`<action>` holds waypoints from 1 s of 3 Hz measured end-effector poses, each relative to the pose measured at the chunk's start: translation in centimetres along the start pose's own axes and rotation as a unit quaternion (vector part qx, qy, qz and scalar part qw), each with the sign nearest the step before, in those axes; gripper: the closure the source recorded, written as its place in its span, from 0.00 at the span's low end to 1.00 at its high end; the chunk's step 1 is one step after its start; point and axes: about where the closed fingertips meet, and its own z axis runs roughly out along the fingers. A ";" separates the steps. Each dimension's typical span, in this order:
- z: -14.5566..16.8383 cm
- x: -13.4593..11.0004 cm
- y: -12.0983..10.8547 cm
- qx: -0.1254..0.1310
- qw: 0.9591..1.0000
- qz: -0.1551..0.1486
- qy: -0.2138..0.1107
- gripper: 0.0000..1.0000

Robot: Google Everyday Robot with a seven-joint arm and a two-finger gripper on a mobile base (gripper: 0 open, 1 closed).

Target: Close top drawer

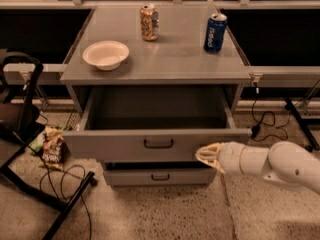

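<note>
One top drawer (115, 145), out toward camera, long axis sideways; claw (204, 154), seemingly together, at its front

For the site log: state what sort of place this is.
Likely an office or lab corner: a grey drawer cabinet by dark windows, cables on the floor. The gripper is at the open top drawer's front, right end.

Gripper (205, 155) at top drawer (115, 144) front, right end; bare floor (165, 211) below; black frame (67, 205) well left.
</note>
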 end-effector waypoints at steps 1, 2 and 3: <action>0.9 -0.3 -3.6 0.008 1.000 -0.020 -0.007 1.00; 0.9 -0.3 -3.5 0.008 1.000 -0.020 -0.007 1.00; 1.8 -0.6 -6.4 0.014 0.999 -0.034 -0.013 1.00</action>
